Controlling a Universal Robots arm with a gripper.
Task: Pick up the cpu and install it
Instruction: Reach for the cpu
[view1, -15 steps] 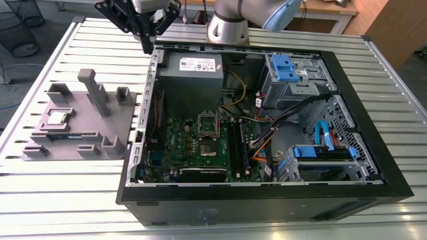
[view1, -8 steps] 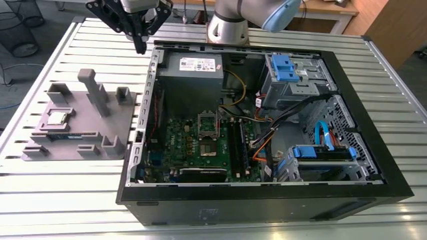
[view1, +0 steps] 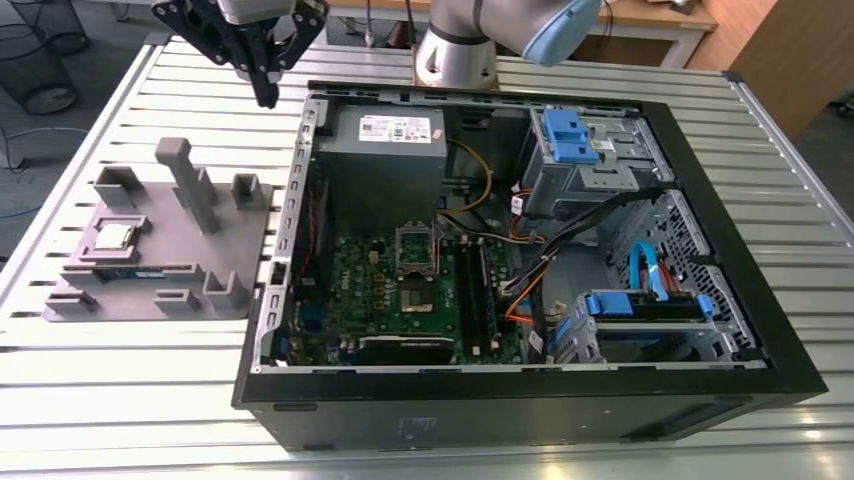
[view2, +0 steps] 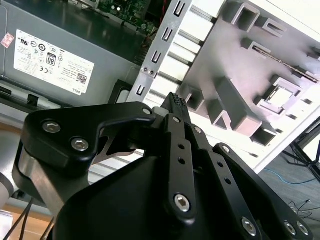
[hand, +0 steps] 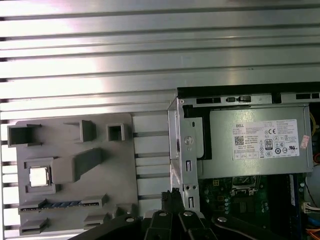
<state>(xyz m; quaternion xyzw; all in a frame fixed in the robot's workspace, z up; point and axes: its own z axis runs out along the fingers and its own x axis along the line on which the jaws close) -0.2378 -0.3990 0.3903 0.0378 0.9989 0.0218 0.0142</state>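
Observation:
The cpu (view1: 114, 236) is a small silver square lying in a recess of the grey holder plate (view1: 200, 255) at the exterior view's left; both wrist views show the cpu (hand: 39, 176) (view2: 285, 95) there too. My gripper (view1: 267, 97) hangs high above the table, beyond the plate and near the computer case's back corner, well away from the cpu. Its black fingers (view2: 175, 102) are pressed together with nothing between them. The socket frame (view1: 416, 262) with its dark centre sits on the green motherboard inside the open case.
A long green memory stick (view1: 140, 270) lies in the holder plate next to the cpu. Grey posts (view1: 187, 180) rise from the plate. The open black case (view1: 534, 400) holds a grey power supply (view1: 387, 135), cables and blue drive brackets (view1: 567, 135). A slatted metal table (view1: 134, 380) carries everything.

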